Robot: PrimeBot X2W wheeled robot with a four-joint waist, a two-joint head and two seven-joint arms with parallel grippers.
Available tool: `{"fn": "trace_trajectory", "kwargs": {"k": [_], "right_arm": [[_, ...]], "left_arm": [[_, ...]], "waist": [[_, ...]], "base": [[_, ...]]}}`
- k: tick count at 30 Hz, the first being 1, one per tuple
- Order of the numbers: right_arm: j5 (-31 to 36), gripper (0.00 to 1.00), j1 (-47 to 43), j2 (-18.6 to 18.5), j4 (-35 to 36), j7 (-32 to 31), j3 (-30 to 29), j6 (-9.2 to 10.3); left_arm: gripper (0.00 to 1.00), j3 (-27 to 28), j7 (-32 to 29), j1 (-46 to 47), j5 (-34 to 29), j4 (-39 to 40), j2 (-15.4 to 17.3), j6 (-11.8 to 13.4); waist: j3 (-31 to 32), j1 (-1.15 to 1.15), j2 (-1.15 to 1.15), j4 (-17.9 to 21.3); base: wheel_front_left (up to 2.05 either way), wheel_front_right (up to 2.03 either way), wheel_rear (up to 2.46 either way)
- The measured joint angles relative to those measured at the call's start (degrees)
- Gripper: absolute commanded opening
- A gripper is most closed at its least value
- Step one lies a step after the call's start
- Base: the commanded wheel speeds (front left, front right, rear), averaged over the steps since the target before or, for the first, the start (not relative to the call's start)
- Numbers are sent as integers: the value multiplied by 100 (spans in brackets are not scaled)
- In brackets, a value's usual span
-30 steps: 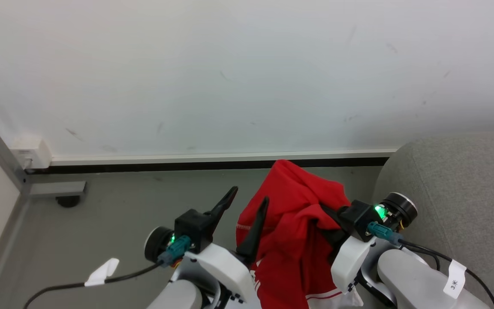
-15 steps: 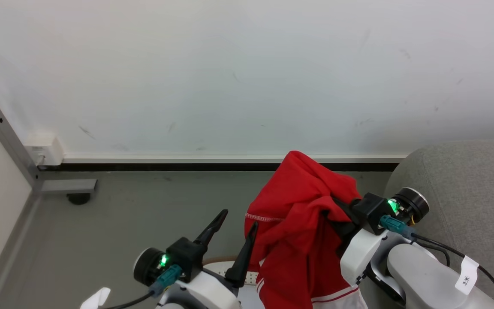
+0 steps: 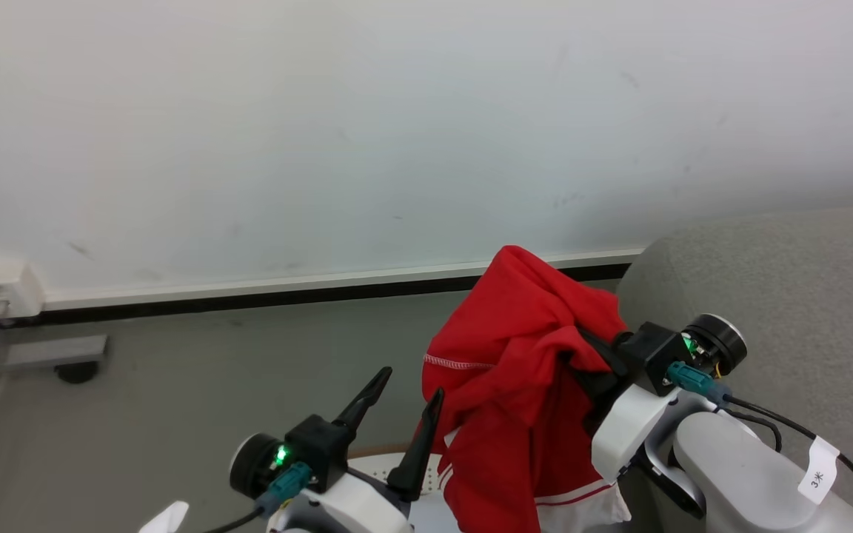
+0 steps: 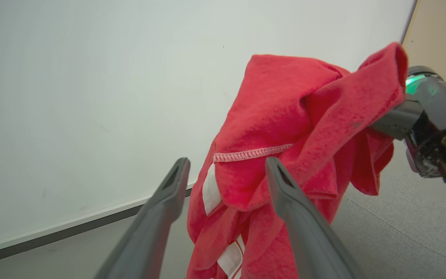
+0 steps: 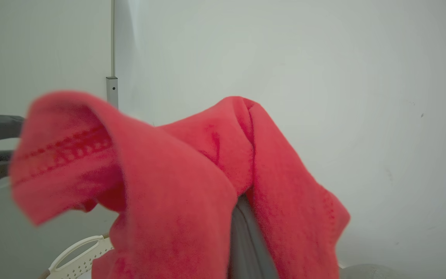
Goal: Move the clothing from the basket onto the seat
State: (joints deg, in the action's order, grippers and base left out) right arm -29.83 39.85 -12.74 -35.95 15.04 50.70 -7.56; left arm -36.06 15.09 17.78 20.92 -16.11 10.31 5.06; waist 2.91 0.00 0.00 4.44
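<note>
Two grippers appear in the head view.

Left gripper (image 3: 412, 383): jaws spread wide, nothing between them. Its inner finger stands just beside the hanging cloth; whether they touch cannot be told.

Right gripper (image 3: 595, 349): jaws closed tight on the clothing (image 3: 523, 355), with the fingers buried in its folds. In the right wrist view one dark finger shows beneath the red fabric draped over it.

Clothing: held up in the air, bunched at the top over the right gripper's fingers, the rest hanging down between the two arms. A pale stitched hem crosses the front and white striped trim shows low down. Its lower end runs off the bottom edge of the head view, so whether it clears the basket (image 5: 76, 252) cannot be told.

Basket: white perforated rim with a brown band, low, beneath the cloth.

Seat (image 3: 789, 281): grey upholstery with a rounded corner, on the robot's right, beyond the right wrist. The clothing hangs beside it, not on it.

Background: white wall (image 3: 323, 133), grey floor (image 3: 175, 385).
</note>
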Motion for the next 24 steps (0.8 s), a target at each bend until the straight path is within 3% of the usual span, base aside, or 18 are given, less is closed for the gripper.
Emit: {"fn": "trace_trajectory", "kwargs": {"k": [17, 24], "right_arm": [[-1, 0, -14, -487, 569, 0, -452, 0], [-101, 0, -130, -836, 910, 0, -894, 1]], "left_arm": [[100, -104, 4, -55, 0, 252, -159, -38], [100, -275, -10, -18, -11, 371, -289, -57]], "waist": [[-160, 0, 0, 1689], [-354, 0, 0, 2008]], "base": [[0, 0, 0], [0, 0, 0]]}}
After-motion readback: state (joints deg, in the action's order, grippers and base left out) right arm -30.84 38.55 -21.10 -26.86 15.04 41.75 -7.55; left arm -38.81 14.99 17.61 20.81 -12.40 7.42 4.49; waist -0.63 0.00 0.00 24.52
